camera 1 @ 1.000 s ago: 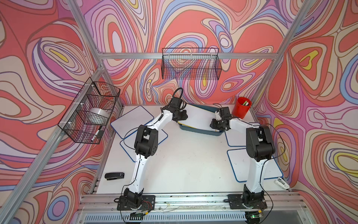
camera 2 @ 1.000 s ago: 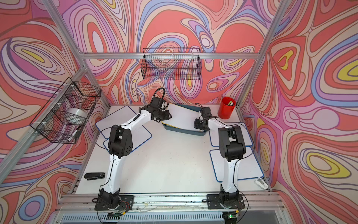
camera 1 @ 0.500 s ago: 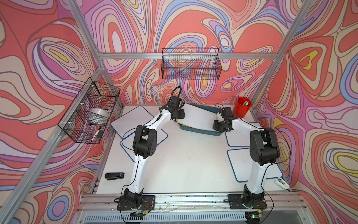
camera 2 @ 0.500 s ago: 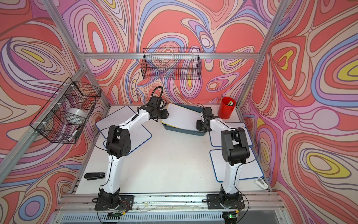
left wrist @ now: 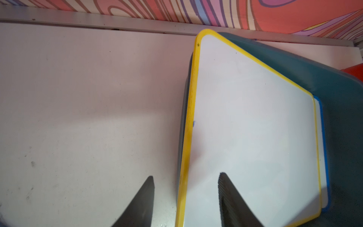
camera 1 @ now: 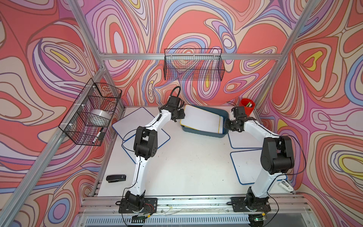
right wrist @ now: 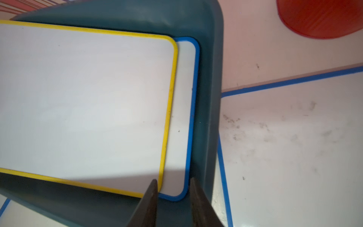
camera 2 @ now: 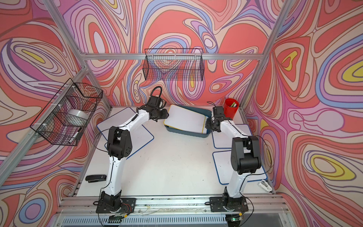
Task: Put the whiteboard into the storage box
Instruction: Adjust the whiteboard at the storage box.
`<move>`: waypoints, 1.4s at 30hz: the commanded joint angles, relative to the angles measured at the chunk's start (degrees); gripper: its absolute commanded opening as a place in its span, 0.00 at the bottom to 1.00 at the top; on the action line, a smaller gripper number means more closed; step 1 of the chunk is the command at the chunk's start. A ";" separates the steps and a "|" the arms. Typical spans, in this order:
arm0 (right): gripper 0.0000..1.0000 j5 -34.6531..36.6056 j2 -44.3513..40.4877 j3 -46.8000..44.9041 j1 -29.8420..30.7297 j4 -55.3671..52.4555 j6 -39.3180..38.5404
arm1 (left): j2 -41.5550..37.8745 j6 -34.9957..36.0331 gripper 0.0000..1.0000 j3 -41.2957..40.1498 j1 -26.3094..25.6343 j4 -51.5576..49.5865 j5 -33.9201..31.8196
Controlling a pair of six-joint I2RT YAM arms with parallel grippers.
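A yellow-rimmed whiteboard (camera 1: 200, 119) (camera 2: 184, 119) lies slanted in the teal storage box (camera 1: 204, 134) (camera 2: 186, 134). Its left end rests on the box's left rim. Its right end lies inside, on a blue-rimmed whiteboard (right wrist: 182, 118). My left gripper (left wrist: 185, 176) (camera 1: 181, 115) is open at the raised left end. Its fingers straddle the yellow edge (left wrist: 188, 137) with a gap on each side. My right gripper (right wrist: 173, 179) (camera 1: 226, 124) hovers over the box's right end above the blue-rimmed board's corner. It is open only a little and holds nothing.
Blue-rimmed whiteboards lie on the table, left (camera 1: 135, 119) (camera 1: 157, 137) and right (camera 1: 241, 139) (camera 1: 247, 165) of the box. A red cup (camera 1: 247, 107) stands behind the right gripper. A black stapler (camera 1: 115, 177) is front left. Wire baskets (camera 1: 193, 64) (camera 1: 92, 114) hang on the walls.
My left gripper has opened and let go of the yellow-rimmed whiteboard, which now rests on the box. The right gripper has shifted slightly toward the right end of the box.
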 commanded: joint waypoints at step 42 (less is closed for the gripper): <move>0.19 -7.12 5.68 -0.84 -2.21 2.12 -0.15 | 5.31 -2.39 0.20 1.59 -1.28 -0.35 8.23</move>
